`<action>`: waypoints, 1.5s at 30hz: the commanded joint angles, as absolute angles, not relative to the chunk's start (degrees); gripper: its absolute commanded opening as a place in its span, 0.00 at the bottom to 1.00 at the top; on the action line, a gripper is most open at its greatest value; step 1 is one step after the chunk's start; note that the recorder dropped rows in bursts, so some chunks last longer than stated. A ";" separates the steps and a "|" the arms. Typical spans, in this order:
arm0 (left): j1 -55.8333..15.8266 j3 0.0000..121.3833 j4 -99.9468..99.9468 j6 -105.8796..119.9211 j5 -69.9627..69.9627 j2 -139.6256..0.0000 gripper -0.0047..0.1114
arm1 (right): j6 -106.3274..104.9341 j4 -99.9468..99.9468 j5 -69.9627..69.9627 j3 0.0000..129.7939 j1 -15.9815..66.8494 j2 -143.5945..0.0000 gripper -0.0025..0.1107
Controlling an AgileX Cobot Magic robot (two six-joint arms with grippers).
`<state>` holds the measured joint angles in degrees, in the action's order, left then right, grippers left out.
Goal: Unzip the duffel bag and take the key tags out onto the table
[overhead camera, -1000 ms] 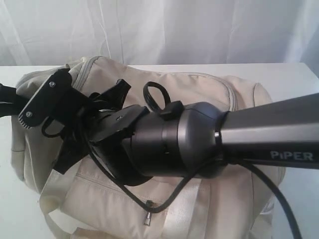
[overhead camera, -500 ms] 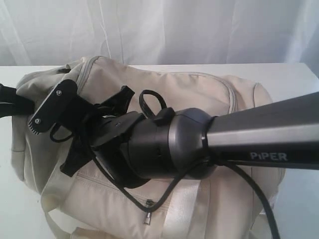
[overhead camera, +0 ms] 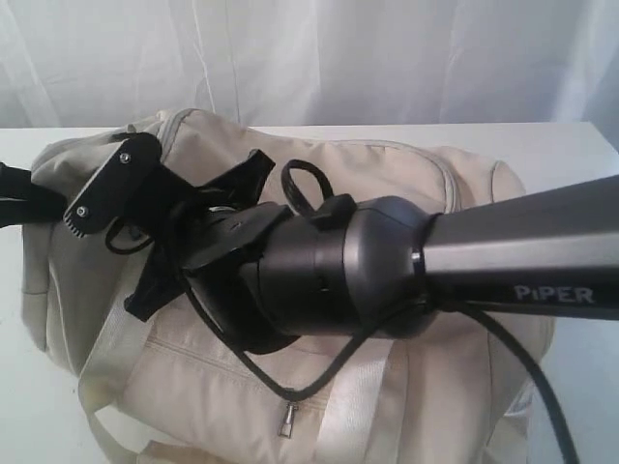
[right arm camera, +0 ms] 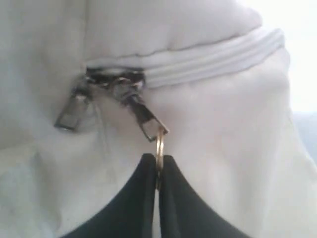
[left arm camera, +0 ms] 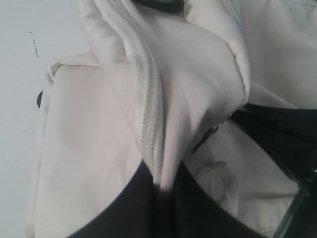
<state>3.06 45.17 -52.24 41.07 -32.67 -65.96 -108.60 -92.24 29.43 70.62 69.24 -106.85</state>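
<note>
Pinches the small gold ring (right arm camera: 159, 144) tight with the right gripper (right arm camera: 157, 166), shut on it, ready to pull the zip (right arm camera: 208, 59) open. Squeezes a fold of the duffel bag (overhead camera: 387, 174) with the left gripper (left arm camera: 160, 186), closed, to keep it still. Laid long-ways across the desk (overhead camera: 571, 145), side to side. No key tags showing.

A white curtain (overhead camera: 387, 58) hangs in soft vertical folds across the whole back of the scene. Bright, even light washes it above the far edge of the white table (overhead camera: 571, 145).
</note>
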 commanded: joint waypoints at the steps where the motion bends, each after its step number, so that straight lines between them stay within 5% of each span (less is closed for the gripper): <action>1: 3.31 45.37 -56.09 40.92 -33.10 -64.68 0.04 | -109.38 -93.42 31.19 70.80 68.93 -103.73 0.02; 26: 3.31 40.18 -55.09 42.34 -40.61 -64.68 0.04 | -109.44 -99.95 0.00 72.55 51.07 -97.66 0.02; 45: 3.31 37.70 -31.17 20.08 -35.26 -64.68 0.04 | -100.27 -99.95 -6.86 84.47 36.74 -109.87 0.02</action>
